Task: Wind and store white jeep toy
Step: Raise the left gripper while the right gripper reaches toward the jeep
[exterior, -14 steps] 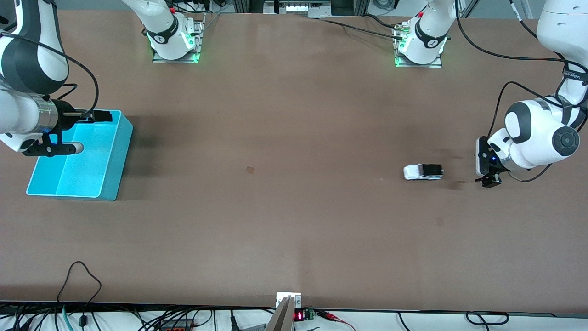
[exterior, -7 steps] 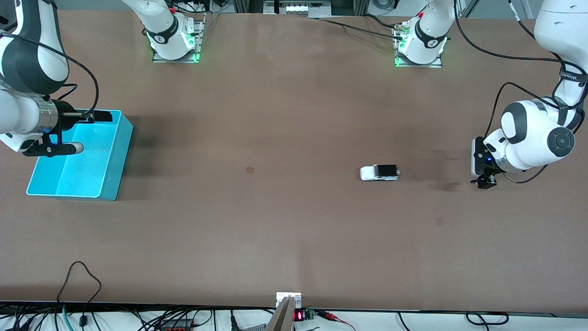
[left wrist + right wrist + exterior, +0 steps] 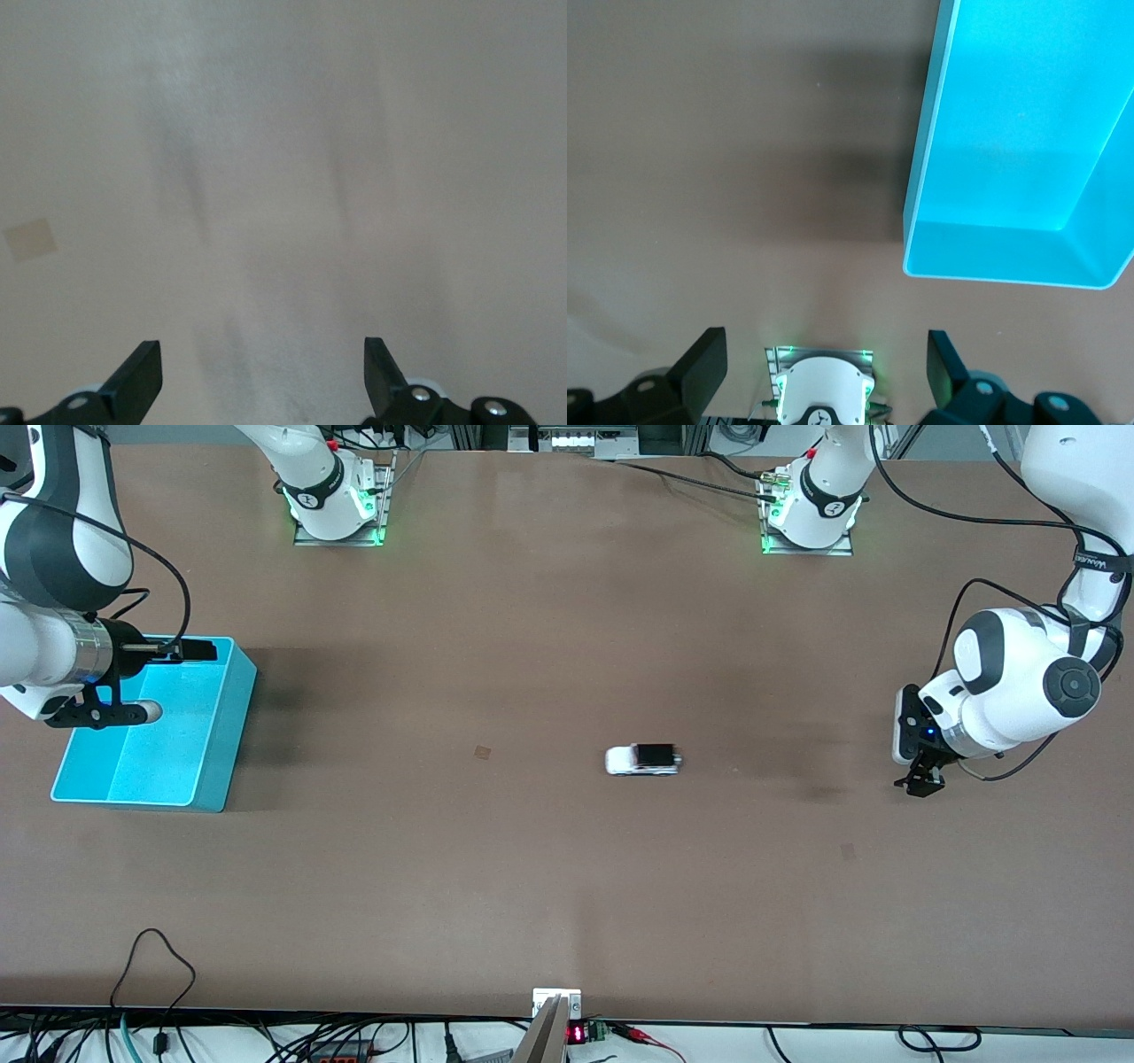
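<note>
Jeep toy (image 3: 643, 759), white plastic with black rectangular roof, is sitting on the matte brown table (image 3: 567, 868) near its middle, well apart from both grippers. Left gripper (image 3: 919, 783) is hanging over bare table toward the left arm's end, fingers (image 3: 137, 382) spread wide, holding nothing. Right gripper (image 3: 824, 376) is hovering at the cyan rectangular bin (image 3: 159, 726), likewise gaping and empty. Cables are lining the table's edges.

A cyan bin (image 3: 208, 731) sits on the brown table (image 3: 532, 886) at the right arm's end, nothing visible inside it. A small square patch (image 3: 482, 752), possibly tape, marks the tabletop near the middle.
</note>
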Available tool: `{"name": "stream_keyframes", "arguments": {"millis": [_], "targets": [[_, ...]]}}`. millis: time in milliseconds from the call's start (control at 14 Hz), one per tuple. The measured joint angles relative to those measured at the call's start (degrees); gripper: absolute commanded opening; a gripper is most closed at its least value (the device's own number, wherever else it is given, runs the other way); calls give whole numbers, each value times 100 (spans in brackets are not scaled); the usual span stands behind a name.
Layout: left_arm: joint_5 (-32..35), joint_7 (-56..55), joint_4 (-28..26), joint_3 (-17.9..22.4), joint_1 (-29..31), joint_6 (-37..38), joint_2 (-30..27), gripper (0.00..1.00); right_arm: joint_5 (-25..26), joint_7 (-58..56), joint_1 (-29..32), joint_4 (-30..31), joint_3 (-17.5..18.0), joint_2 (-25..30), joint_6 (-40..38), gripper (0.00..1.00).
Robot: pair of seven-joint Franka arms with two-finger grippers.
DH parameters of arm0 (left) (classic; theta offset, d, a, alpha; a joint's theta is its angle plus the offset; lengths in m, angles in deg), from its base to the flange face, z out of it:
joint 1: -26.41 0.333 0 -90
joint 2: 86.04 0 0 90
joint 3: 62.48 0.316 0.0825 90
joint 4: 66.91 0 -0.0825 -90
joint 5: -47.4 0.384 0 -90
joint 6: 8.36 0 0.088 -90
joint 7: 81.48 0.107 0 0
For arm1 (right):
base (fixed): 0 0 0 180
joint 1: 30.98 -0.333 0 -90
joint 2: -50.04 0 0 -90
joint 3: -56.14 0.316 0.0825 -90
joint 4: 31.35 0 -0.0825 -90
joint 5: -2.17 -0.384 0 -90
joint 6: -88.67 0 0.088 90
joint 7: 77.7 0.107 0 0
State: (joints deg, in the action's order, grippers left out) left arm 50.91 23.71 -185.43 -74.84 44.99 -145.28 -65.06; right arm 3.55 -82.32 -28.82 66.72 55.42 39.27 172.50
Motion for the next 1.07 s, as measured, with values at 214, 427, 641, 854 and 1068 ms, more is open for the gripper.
{"name": "stream_keyframes", "arguments": {"millis": [214, 427, 641, 854, 1068], "targets": [[-3, -7, 0, -9, -90, 1, -50, 100, -1, 0, -1, -6, -1, 1, -125, 100], [-34, -38, 0, -12, -158, 1, -94, 100, -1, 0, -7, -32, 7, 2, -132, 100], [-407, -238, 0, -13, -207, 2, -203, 100, -1, 0, -6, -70, 8, 2, -40, 100], [-767, -957, 0, -13, -230, 4, -244, 100, 1, 0, 2, -71, -12, 2, 83, 100], [-842, -1926, 1, -15, -297, 3, -326, 100, 2, -1, 8, -57, -35, -9, 327, 100]]}}
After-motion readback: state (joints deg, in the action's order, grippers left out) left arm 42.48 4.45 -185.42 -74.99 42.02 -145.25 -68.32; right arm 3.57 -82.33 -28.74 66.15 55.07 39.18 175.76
